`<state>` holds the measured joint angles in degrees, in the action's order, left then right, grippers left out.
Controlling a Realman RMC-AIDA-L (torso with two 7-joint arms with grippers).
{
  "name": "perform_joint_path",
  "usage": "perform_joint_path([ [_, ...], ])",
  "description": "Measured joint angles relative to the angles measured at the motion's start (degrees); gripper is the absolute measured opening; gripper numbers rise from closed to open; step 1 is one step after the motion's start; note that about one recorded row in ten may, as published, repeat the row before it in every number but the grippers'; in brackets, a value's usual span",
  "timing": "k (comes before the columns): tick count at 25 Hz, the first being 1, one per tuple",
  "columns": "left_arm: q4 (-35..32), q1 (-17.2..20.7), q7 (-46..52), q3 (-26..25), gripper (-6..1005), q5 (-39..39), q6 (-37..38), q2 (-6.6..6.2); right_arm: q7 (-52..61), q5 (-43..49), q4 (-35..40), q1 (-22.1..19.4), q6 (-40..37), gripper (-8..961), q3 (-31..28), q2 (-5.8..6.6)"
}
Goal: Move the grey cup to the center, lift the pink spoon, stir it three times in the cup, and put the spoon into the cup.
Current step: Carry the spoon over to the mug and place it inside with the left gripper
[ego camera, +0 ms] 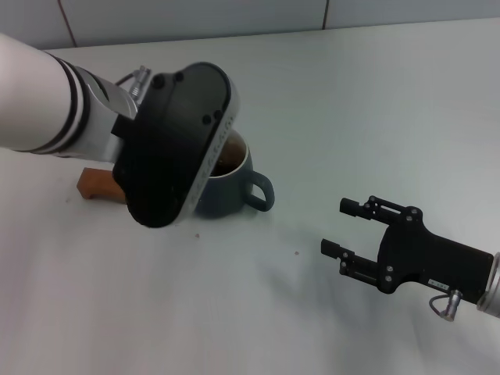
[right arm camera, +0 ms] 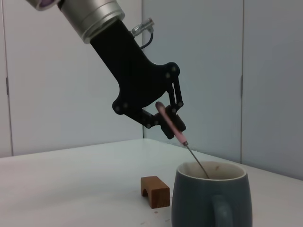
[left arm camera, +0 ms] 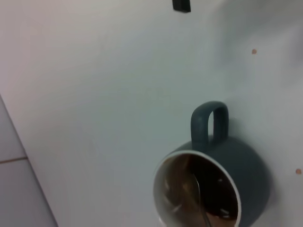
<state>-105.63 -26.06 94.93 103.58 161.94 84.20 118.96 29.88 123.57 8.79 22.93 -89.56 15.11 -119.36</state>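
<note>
The grey cup (ego camera: 234, 187) stands on the white table with its handle toward my right arm and dark brown liquid inside. It also shows in the left wrist view (left arm camera: 222, 184) and the right wrist view (right arm camera: 210, 198). My left gripper (right arm camera: 169, 121) hangs over the cup and is shut on the pink spoon (right arm camera: 171, 124). The spoon is tilted, with its metal end dipped inside the cup (left arm camera: 198, 189). In the head view the left gripper's black body (ego camera: 176, 144) hides its fingers and the spoon. My right gripper (ego camera: 336, 227) is open and empty, to the right of the cup.
A brown wooden block (ego camera: 98, 185) sits on the table just left of the cup, partly under my left arm; it also shows in the right wrist view (right arm camera: 155, 190). A white wall runs along the table's far edge.
</note>
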Motion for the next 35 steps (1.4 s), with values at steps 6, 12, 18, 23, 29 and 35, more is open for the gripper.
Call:
perform_joint_path([
  [6, -0.1, 0.0, 0.2, -1.3, 152, 0.0, 0.6, -0.17, 0.0, 0.0, -0.7, 0.2, 0.1, 666, -0.1, 0.02],
  [12, -1.1, 0.5, 0.3, -1.8, 152, 0.0, 2.7, -0.22, 0.0, 0.0, -0.8, 0.3, 0.1, 667, -0.1, 0.05],
  [18, -2.0, 0.7, 0.3, -1.5, 153, -0.2, 4.4, -0.14, 0.0, 0.0, -0.8, 0.4, 0.3, 667, -0.1, 0.09],
  [23, -2.0, 0.7, 0.3, -1.0, 154, -2.2, 4.2, -0.02, 0.0, 0.0, -0.8, 0.4, 0.4, 667, -0.1, 0.1],
  [29, -1.4, 0.3, 0.2, -1.0, 154, -3.4, 2.1, -0.08, 0.0, 0.0, -0.8, 0.4, 0.4, 666, -0.1, 0.18],
  [35, 1.5, -0.3, 0.4, -1.2, 155, -1.5, -0.4, -0.03, 0.0, 0.0, -0.8, 0.4, 0.4, 666, -0.1, 0.18],
])
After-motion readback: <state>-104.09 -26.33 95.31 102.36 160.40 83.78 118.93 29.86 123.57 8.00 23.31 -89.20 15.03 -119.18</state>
